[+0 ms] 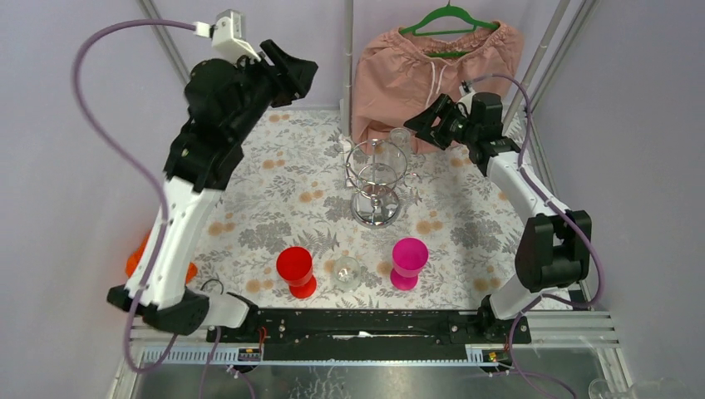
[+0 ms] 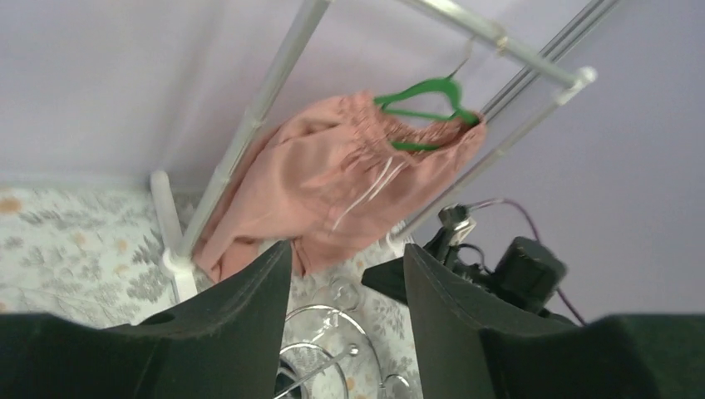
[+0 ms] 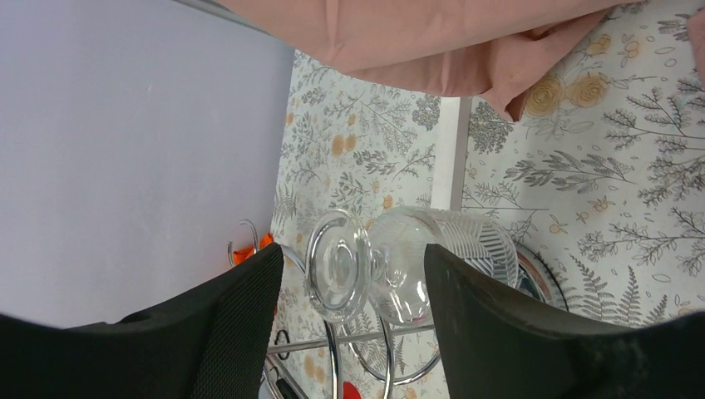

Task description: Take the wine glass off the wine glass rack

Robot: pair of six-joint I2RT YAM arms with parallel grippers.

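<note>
chrome wire makes up the wine glass rack, which stands mid-tabletop. the wine glass hangs upside down on its far side, foot caught in the top ring and bowl pointing down.

the right hand is level with the glass. its fingers are spread apart and hold nothing. in the wrist view the foot and stem sit framed between them, though i cannot tell whether anything touches yet. the left hand hangs high over the far left of the tabletop, also spread and empty.

the main risk, as i judge it, is the foot snagging on the ring. a pull straight up or down would probably drag the light rack along or tip it, so the glass likely has to slide out sideways through the wire gap. closing hard on the thin stem could crack it, and a loose hold on smooth glass could let it slip.

a pink garment on a green hanger hangs just behind the rack and beside the right hand, so it could get brushed on the way out. a grey frame pole stands near the rack. a red cup, a clear glass and a magenta cup stand well apart from it along the near edge.
</note>
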